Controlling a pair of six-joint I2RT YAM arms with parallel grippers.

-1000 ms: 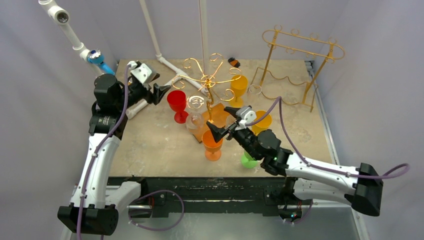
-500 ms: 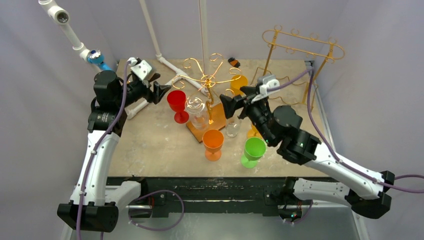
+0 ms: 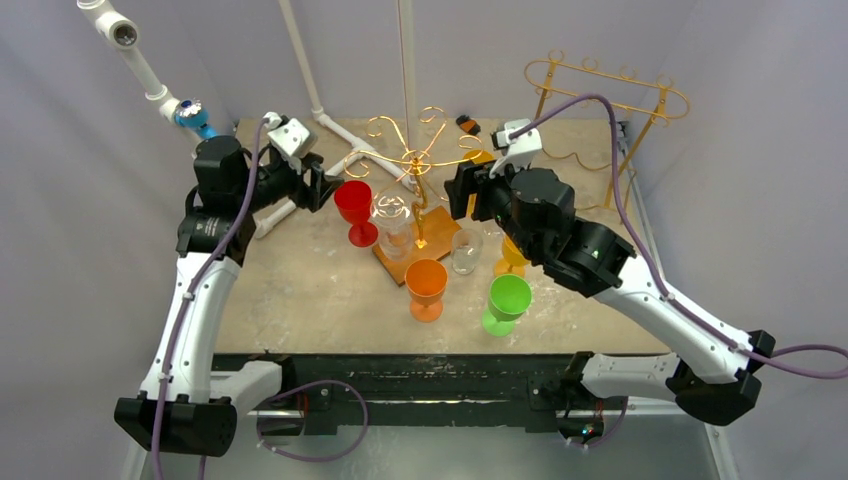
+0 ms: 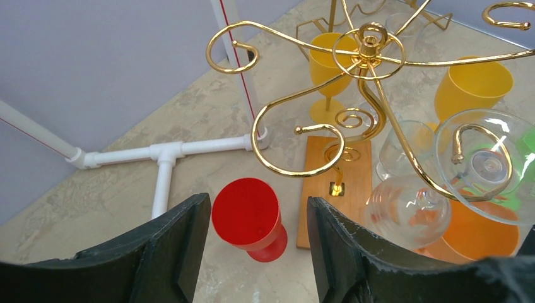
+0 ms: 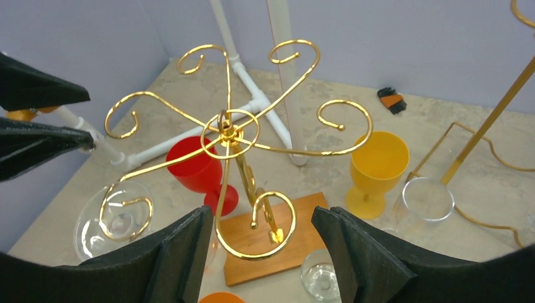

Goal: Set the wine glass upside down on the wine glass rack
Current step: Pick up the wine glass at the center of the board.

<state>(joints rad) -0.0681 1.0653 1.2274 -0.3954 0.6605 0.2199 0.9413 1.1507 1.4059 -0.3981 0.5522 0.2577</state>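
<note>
The gold spiral wine glass rack [image 3: 415, 160] stands on a wooden base [image 3: 432, 235] mid-table. One clear wine glass [image 3: 390, 213] hangs upside down from a hook, its foot [image 4: 486, 164] caught in the curl. A red wine glass [image 3: 353, 205] stands upright left of the rack. My left gripper [image 3: 325, 185] is open beside it; the red wine glass [image 4: 247, 214] shows between and below my left gripper's [image 4: 257, 202] jaws, untouched. My right gripper [image 3: 462, 190] hovers open at the rack's right side, with a rack hook [image 5: 265, 224] between the jaws of my right gripper [image 5: 260, 218].
Upright on the table are an orange glass [image 3: 426, 283], a green glass [image 3: 508, 297], a clear glass [image 3: 466, 250] and yellow glasses [image 5: 377, 167]. A second gold rack [image 3: 600, 100] stands at the back right. White pipes [image 3: 285, 210] lie at the back left.
My right arm rose from beside the orange glass and swung back to the rack's right side, its jaws narrowing somewhat. The left arm barely moved.
</note>
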